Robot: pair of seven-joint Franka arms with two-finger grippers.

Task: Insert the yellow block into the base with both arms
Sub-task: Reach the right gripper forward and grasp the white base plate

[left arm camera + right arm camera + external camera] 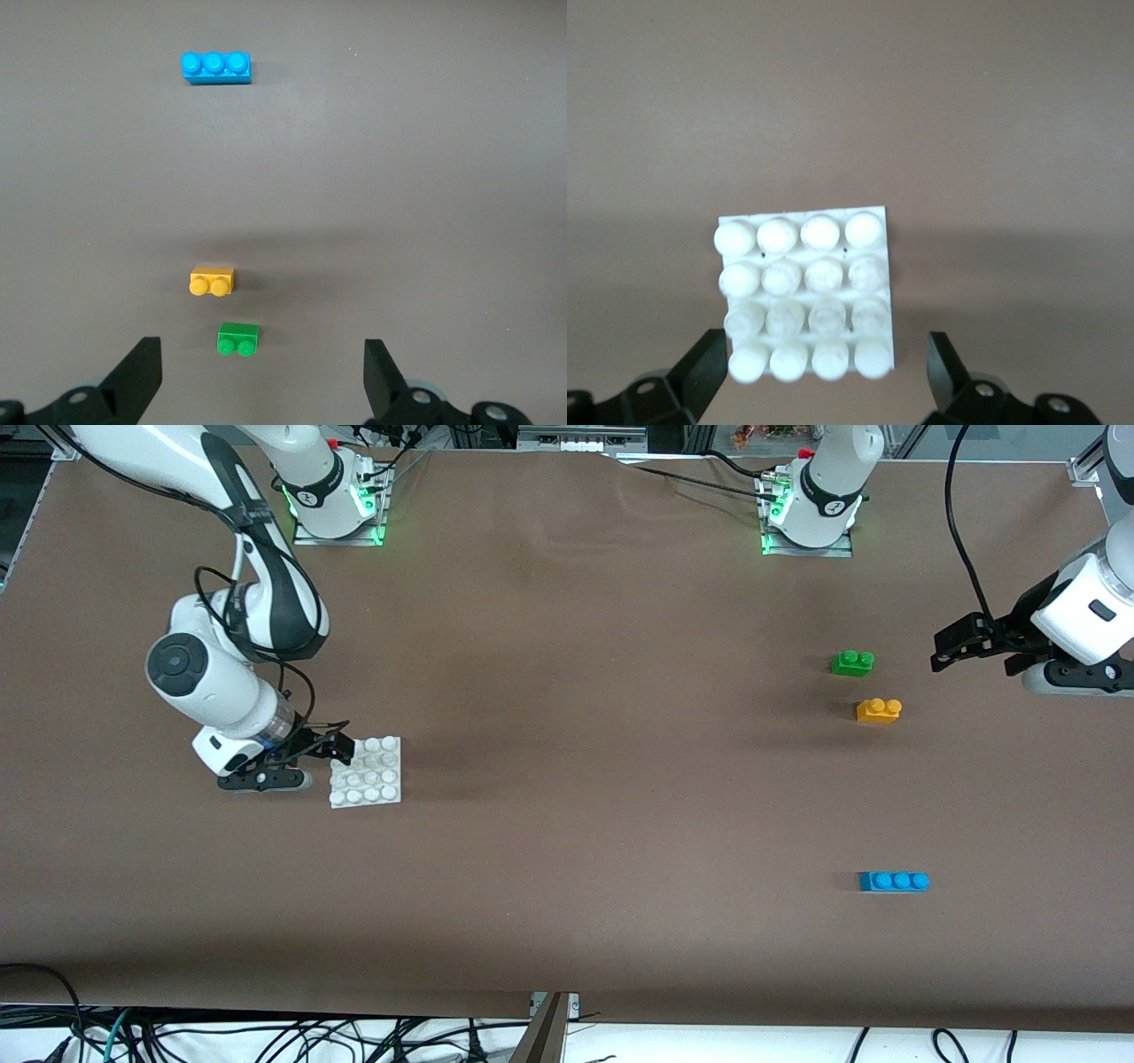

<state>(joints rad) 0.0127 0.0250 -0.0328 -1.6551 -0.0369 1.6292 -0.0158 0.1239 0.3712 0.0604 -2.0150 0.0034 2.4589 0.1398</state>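
Note:
The yellow block (878, 710) lies on the table toward the left arm's end, just nearer the front camera than a green brick (852, 662). In the left wrist view the yellow block (213, 281) lies past the green brick (238, 339). My left gripper (941, 651) (263, 376) is open and empty, over bare table beside the green brick. The white base (366, 771) (804, 297) lies flat toward the right arm's end. My right gripper (341, 750) (826, 372) is open and still well above the table, moving toward the base.
A blue three-stud brick (893, 881) (216, 67) lies nearer the front camera than the yellow block. The brown table cover (602, 779) stretches bare between the base and the bricks. Cables hang along the table's front edge.

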